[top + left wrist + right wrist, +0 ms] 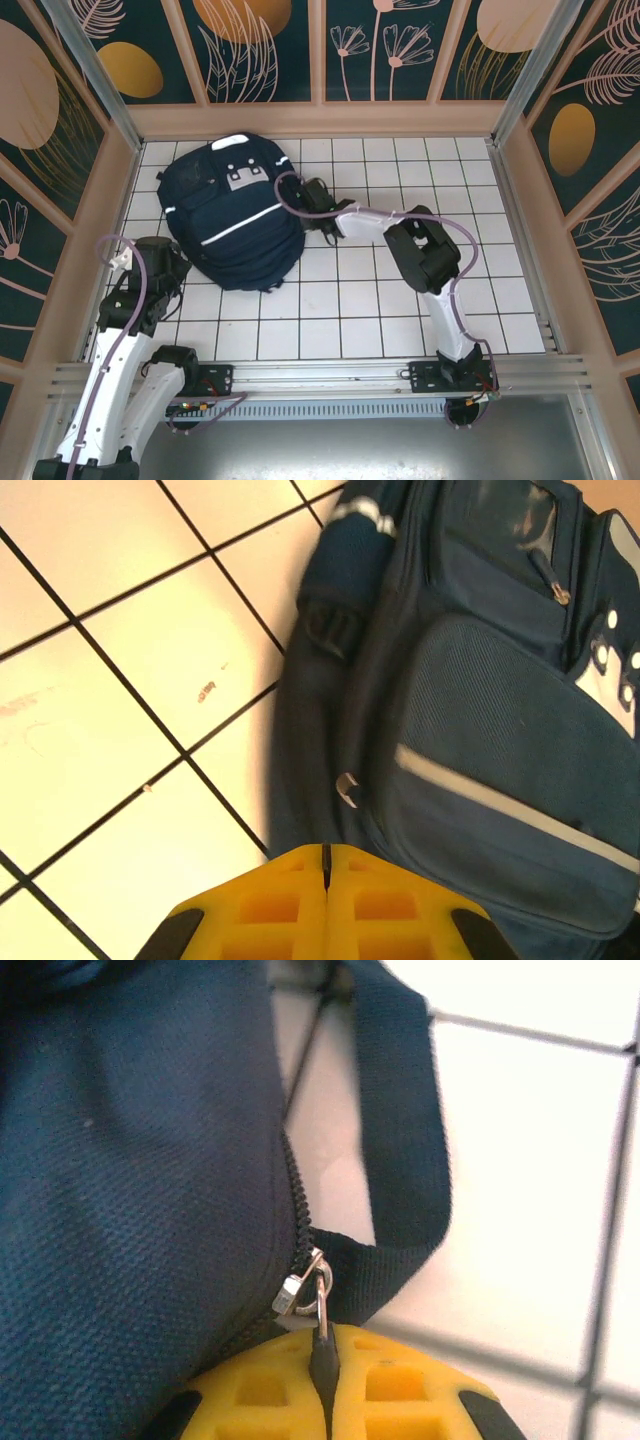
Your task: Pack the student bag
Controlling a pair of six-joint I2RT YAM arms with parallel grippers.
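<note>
The student bag (235, 215), a big navy backpack with thin white stripes, lies flat on the white tiled floor at centre left. My right gripper (303, 193) reaches to the bag's upper right edge. In the right wrist view its yellow jaws (322, 1340) are shut on the metal zipper pull (320, 1305), beside the bag's fabric (130, 1160) and a dark strap (400, 1140). My left gripper (175, 262) sits just left of the bag's lower end. Its jaws (326, 852) are shut with nothing between them, pointing at the bag's side (500, 710).
The tiled floor (400, 320) is ringed by wood-framed walls (320, 118) of dark patterned panels at the back and both sides. A metal rail (330, 375) with the arm bases runs along the near edge. Bare tiles lie to the right of the right arm (425, 255).
</note>
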